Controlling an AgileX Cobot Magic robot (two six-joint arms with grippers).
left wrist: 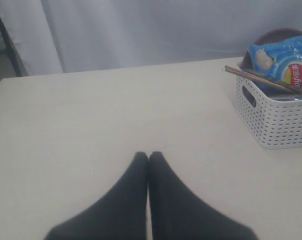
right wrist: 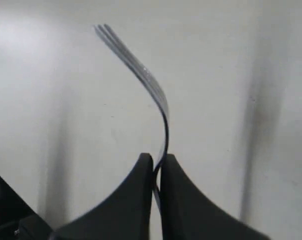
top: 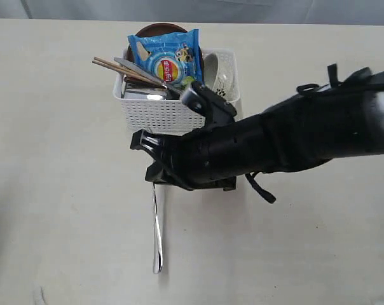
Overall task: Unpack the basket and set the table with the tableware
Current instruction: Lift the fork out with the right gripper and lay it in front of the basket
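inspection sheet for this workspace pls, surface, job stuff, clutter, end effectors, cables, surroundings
surface: pale cream-beige tabletop, faint wood grain
job's things: white perforated plastic basket holding wooden chopsticks and round brown plate; silver metal fork out of basket
clutter: blue chip bag atop basket contents
end effectors: left end effector shut, empty; right end effector shut on fork
cables: black loop hanging off right arm
surroundings: pale grey curtain behind table

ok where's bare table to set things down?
Bare table left of the basket and fork; also right of the fork, below the right arm in the exterior view. Crowded: the basket and in front of it, under the arm.
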